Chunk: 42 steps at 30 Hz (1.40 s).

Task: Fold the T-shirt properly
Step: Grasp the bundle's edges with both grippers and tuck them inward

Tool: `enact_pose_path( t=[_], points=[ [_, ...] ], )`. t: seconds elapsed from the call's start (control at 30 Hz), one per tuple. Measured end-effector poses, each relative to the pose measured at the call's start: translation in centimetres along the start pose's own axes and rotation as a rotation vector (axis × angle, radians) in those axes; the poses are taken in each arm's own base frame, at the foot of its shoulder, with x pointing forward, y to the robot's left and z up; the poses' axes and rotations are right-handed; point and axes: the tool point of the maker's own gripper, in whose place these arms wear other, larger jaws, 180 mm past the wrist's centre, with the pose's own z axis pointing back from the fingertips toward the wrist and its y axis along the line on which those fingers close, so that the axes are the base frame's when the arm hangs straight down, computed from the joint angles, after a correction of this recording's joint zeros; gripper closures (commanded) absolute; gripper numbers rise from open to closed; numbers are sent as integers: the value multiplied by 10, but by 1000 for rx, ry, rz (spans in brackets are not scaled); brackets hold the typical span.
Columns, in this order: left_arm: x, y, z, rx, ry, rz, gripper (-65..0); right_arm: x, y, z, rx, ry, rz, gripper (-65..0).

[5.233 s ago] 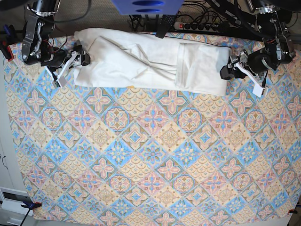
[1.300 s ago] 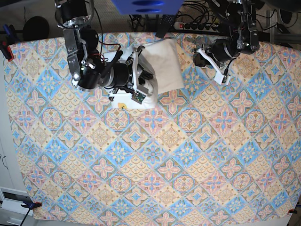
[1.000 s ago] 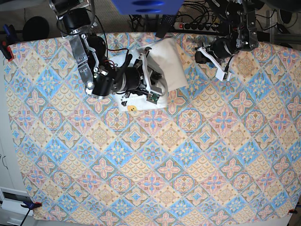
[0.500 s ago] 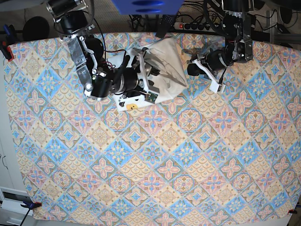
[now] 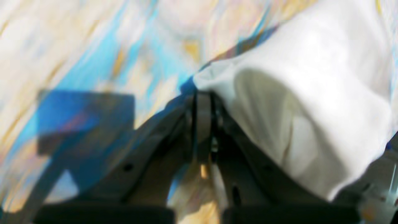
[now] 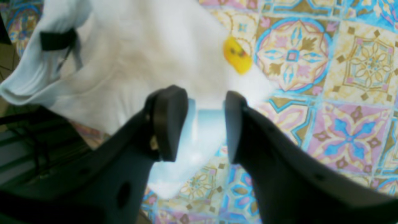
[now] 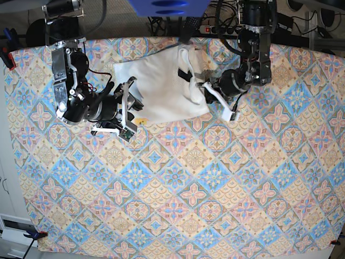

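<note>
Base view: folded T-shirt [image 7: 161, 89] lengthwise left-right.

The T-shirt [image 7: 161, 89] is a white cloth bundle folded into a rough rectangle, lying on the far part of the table, slightly left of centre. Its right edge bulges up in a rounded, puffed fold [image 5: 298, 102]. A small black tag [image 6: 57, 39] sits by the collar rim, and a bit of yellow print [image 6: 238, 56] shows at the near left corner.
</note>
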Motion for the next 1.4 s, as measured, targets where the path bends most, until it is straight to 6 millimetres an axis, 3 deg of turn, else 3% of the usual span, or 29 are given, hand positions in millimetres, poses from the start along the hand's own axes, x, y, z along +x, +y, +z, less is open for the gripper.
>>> enact_pose_path(
  t=[0.2, 0.4, 0.5, 0.6, 0.7, 0.8, 0.83, 0.93, 0.97, 1.03, 1.13, 1.3, 1.4],
  points=[
    [28, -31, -41, -83, -51, -37, 0, -1, -6, 0, -36, 7, 11, -122],
    [55, -22, -43, -10, -77, -45, 0, -7, -14, 0, -81, 41, 31, -123],
    [57, 1, -15, 42, -95, -81, 0, -5, -14, 0, -82, 40, 36, -123],
    [51, 50, 35, 184, -116, -64, 0, -6, -13, -1, -76, 42, 37, -123],
    [48, 58, 76, 208, -153, -66, 0, -11, 2, -18, -16, 81, 60, -123],
    [36, 31, 102, 143, -144, -121, 0, -22, 19, -38, 61, 154, 96, -122],
    [32, 17, 110, 116, -149, -131, 0, -14, 17, -42, 63, 160, 132, -122],
    [-2, -21, 117, 47, -78, -172, 0, 37, 6, -44, 57, 37, 196, -122],
    [-13, -31, 117, 21, -57, -170, 0, 41, 4, -47, 58, 42, 208, -122],
    [-30, -43, 116, -14, -18, -174, 0, 34, 1, -56, 64, 94, 209, -123],
    [-44, -47, 111, -24, 22, -173, 0, 17, 12, -73, 109, 180, 197, -122],
    [-49, -73, 92, -105, 54, -203, 0, 73, 33, -91, 184, 23, 181, -122],
    [-39, -82, 72, -134, 46, -202, 0, 57, 23, -97, 182, 67, 155, -122]
  ],
)
